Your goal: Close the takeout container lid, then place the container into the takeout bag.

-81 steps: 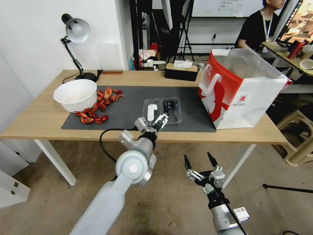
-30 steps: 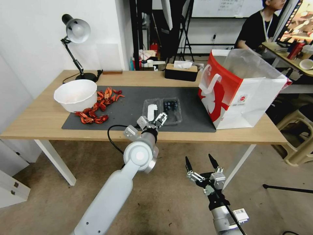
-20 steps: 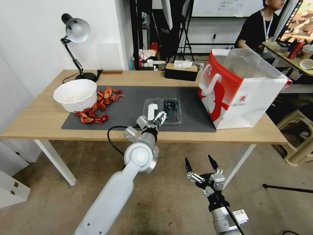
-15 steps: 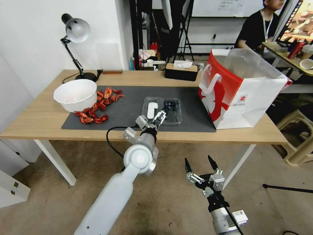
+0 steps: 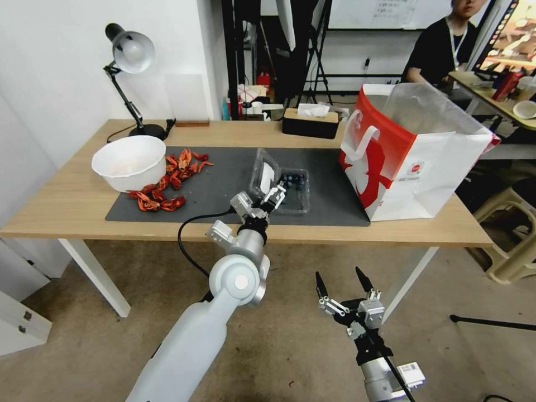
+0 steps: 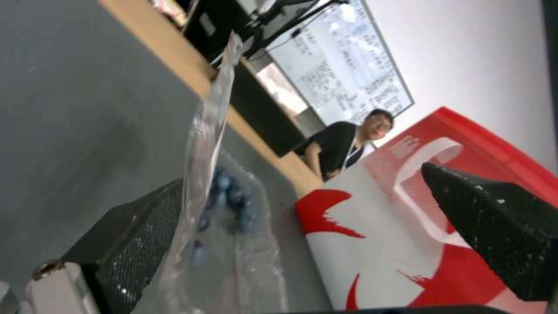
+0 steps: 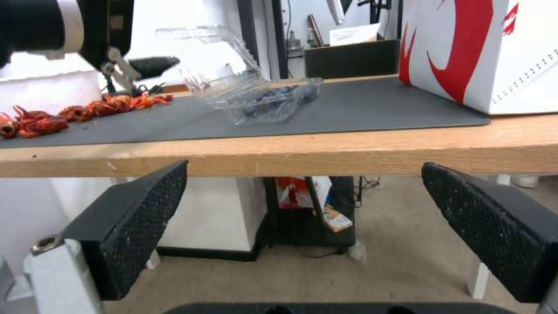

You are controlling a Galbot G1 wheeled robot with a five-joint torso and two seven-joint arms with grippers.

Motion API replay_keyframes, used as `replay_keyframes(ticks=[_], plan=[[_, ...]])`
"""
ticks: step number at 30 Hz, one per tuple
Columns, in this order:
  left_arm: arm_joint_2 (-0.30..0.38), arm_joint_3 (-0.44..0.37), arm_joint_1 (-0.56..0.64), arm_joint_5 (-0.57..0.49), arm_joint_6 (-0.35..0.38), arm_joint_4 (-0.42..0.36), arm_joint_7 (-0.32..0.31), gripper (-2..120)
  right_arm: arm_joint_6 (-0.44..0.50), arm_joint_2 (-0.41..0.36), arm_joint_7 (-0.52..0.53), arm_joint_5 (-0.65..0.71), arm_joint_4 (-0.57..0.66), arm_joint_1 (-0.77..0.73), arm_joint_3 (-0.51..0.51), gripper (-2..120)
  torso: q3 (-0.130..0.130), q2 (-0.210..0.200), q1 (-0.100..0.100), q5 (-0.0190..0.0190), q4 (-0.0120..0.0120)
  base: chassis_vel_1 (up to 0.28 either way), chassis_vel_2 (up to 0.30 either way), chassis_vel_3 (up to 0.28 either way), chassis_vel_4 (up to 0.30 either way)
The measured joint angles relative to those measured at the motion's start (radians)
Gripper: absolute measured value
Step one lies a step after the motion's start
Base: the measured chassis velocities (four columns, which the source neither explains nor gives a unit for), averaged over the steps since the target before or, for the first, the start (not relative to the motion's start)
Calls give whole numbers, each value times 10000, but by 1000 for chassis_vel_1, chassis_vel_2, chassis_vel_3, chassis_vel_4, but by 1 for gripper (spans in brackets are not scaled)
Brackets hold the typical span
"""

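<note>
The takeout container [image 5: 294, 190] sits on the grey mat, with blueberries [image 6: 229, 196] in its base. Its clear lid [image 5: 263, 170] with the white label stands tilted up on the hinge, roughly half raised. My left gripper [image 5: 263, 201] is open at the lid's near edge, and one finger [image 6: 134, 235] rests against the lid's outer face [image 6: 206, 131]. In the right wrist view the lid [image 7: 209, 61] leans away from the base [image 7: 267, 102]. The red-and-white takeout bag [image 5: 413, 153] stands open at the right. My right gripper [image 5: 340, 282] hangs open below the table's front edge.
A white bowl [image 5: 128, 162] and red crayfish [image 5: 162, 192] lie at the mat's left. A desk lamp [image 5: 131, 56] and a black tissue box [image 5: 310, 123] stand at the back. The table's front edge [image 7: 290, 152] is just above my right gripper.
The lid has swung up from lying flat on the mat to standing tilted. My left gripper moved slightly forward under it. The right arm stayed put.
</note>
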Motion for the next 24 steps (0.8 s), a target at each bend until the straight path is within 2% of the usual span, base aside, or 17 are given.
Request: replay_keyframes(ticks=[4, 8, 9, 12, 22, 24], plan=[[-21, -3, -191, -171, -33, 83, 239, 100, 1, -16, 0, -15, 51, -46, 26, 100, 0, 0, 0, 0, 0, 0, 0, 0, 0], [-62, -118, -552, -1254, 171, 213, 300, 100, 3, -20, 0, -35, 96, -114, 68, 100, 0, 0, 0, 1, -1, 0, 0, 0, 0], [-62, -118, -552, -1254, 171, 213, 300, 100, 3, -20, 0, -35, 96, -114, 68, 100, 0, 0, 0, 1, -1, 0, 0, 0, 0], [-35, -175, -838, -2040, 429, 293, 401, 100, 5, 3, 1, -61, 121, -157, 86, 100, 0, 1, 0, -1, -1, 0, 0, 0, 0], [123, -248, -1034, -2942, 1138, 208, 677, 100, 11, 83, 19, -179, 109, -193, 77, 100, 0, 1, -2, 0, 1, 0, 0, 0, 0], [151, -257, -1149, -3311, 1485, 240, 743, 100, 36, 110, 29, -222, 105, -223, 76, 100, 0, 2, -2, 0, 1, 0, 0, 0, 0]])
